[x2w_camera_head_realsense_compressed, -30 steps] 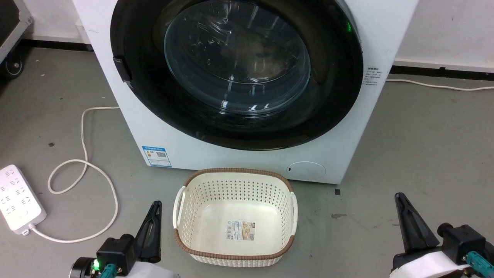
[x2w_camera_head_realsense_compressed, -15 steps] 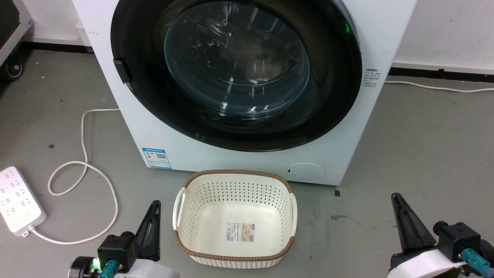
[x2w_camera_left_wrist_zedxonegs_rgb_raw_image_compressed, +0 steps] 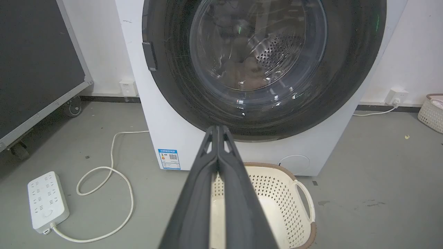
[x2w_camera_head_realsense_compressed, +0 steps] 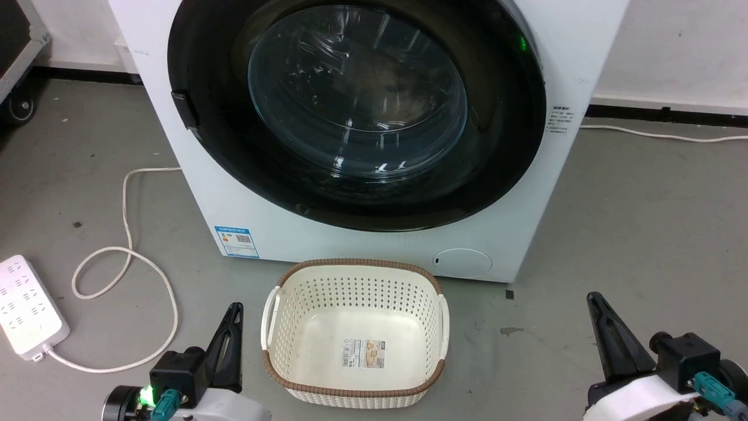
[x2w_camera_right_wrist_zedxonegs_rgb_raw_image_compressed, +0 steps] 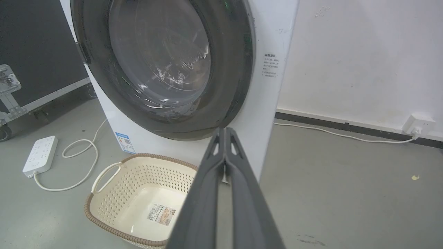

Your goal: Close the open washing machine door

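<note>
The left gripper (x2w_camera_head_realsense_compressed: 236, 309) has its jaws pressed together, the two long dark matte fingers meeting in a single tapered wedge with small slotted openings near the tip. The right gripper (x2w_camera_head_realsense_compressed: 592, 298) is in the same condition: jaws pressed together, holding nothing. Both grippers sit low over the grey concrete floor (x2w_camera_head_realsense_compressed: 643, 222), fingers pointing towards the machine, each mounted on a pale forearm with a black housing and a teal connector. Between them stands the laundry basket (x2w_camera_head_realsense_compressed: 350, 286), a rounded-rectangular cream plastic tub with perforated walls, a brown woven-look rim, two loop handles, and a printed label on its smooth base. The left gripper is just beside the basket's left handle; the right gripper is well apart from it. Directly behind the basket is the washing machine (x2w_camera_head_realsense_compressed: 350, 242), a white smooth-panelled cabinet with a blue sticker at the lower left and a round flush cover at the lower right. The washing machine door (x2w_camera_head_realsense_compressed: 502, 146) is ahead of and above both grippers, touched by neither. It is a large round glossy black ring around a clear bulging glass bowl, with a black block on its left edge, and stands slightly open from the cabinet front. On the floor to the left, a white power strip (x2w_camera_head_realsense_compressed: 26, 304) trails a looped white cable (x2w_camera_head_realsense_compressed: 125, 257).
</note>
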Robot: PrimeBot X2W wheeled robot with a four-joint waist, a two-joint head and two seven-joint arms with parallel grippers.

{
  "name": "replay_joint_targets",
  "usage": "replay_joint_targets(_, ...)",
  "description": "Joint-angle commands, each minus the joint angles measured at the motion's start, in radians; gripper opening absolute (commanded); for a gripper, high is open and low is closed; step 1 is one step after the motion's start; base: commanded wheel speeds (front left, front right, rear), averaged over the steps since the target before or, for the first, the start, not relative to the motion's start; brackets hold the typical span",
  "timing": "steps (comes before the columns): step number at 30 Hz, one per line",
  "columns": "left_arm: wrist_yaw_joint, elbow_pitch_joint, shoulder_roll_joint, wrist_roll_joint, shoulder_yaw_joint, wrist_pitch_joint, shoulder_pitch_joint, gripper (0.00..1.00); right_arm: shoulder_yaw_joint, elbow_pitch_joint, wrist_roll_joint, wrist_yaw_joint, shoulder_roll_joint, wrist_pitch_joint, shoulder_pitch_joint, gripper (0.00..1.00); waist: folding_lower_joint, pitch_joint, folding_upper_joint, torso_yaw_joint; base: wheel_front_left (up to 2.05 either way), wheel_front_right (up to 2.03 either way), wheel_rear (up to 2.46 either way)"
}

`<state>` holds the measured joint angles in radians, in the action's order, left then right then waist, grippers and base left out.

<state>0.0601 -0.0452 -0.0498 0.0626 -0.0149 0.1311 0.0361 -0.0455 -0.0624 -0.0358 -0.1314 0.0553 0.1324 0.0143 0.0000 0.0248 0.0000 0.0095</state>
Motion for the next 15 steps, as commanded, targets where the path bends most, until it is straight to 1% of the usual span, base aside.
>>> replay_joint_targets(1,-0.008,0.005,0.0,-0.008,0.004,-0.004,-0.015,0.0,0.003,0.007,0.005,0.0,-0.003,-0.005,-0.007,0.0,0.0,0.0,0.0,0.0,0.0,0.0,0.0)
replay_joint_targets(15,-0.024,0.018,0.0,-0.025,0.007,-0.043,-0.021,0.0,0.016,0.024,0.015,0.0,-0.003,-0.044,-0.009,0.0,0.0,-0.008,0.0,-0.003,0.0,0.0,0.0)
